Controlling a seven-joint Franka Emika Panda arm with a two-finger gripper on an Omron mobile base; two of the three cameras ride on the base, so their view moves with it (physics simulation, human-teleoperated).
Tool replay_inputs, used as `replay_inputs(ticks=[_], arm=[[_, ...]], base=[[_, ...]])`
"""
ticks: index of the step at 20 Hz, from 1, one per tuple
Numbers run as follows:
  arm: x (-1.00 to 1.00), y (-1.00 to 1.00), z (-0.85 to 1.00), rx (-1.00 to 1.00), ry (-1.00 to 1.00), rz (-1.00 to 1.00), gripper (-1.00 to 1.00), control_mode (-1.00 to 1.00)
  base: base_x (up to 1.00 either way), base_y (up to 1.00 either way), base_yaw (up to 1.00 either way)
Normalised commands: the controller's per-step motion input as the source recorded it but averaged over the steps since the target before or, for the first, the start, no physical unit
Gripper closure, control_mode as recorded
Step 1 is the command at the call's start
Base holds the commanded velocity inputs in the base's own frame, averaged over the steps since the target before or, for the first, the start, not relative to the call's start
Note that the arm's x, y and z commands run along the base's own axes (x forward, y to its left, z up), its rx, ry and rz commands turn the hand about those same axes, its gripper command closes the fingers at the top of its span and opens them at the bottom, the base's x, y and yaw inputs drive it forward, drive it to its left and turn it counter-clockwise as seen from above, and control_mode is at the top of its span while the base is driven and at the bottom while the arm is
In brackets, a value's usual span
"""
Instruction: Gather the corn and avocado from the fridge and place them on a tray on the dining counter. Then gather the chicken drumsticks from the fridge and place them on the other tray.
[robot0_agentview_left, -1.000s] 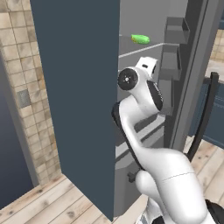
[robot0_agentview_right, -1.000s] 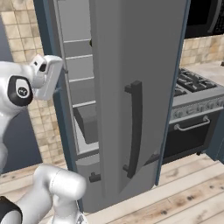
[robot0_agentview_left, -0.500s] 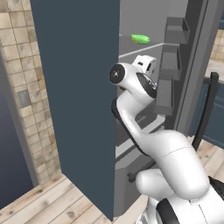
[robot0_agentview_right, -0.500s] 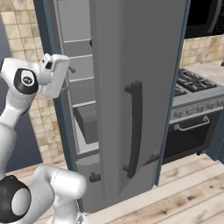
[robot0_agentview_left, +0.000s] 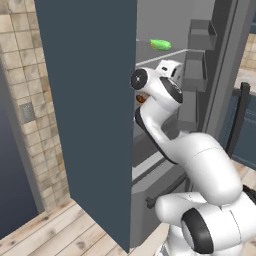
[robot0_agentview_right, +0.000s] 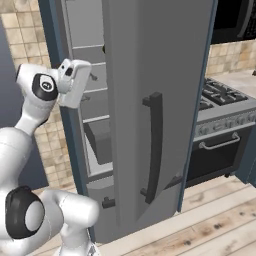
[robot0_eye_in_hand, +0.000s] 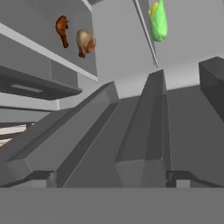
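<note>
Hand view: spread, empty claw faces fridge shelves, not holding corn.

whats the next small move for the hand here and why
Probably reach further into the fridge and turn toward the corn. The hand is open and holds nothing, and in the hand view the corn lies on a shelf away at the frame's top, well off the line between the fingertips, while the two drumsticks sit on another shelf; the task takes corn first.

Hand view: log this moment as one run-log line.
phase: reaching into fridge | gripper: open, empty | corn: on shelf | drumsticks: two on another shelf | fridge door: open
</note>
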Motion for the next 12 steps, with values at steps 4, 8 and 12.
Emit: replay_inputs(ticks=[4, 8, 12], arm=[[0.13, -0.43, 0.0, 0.0, 0.0, 0.0, -1.0, -1.0], [0.19, -0.44, 0.0, 0.0, 0.0, -0.01, -1.0, -1.0], [0.01, -0.59, 0.0, 0.0, 0.0, -0.03, -1.0, -1.0]], base=[[0.0, 0.0, 0.0], [0.0, 0.0, 0.0], [0.0, 0.0, 0.0]])
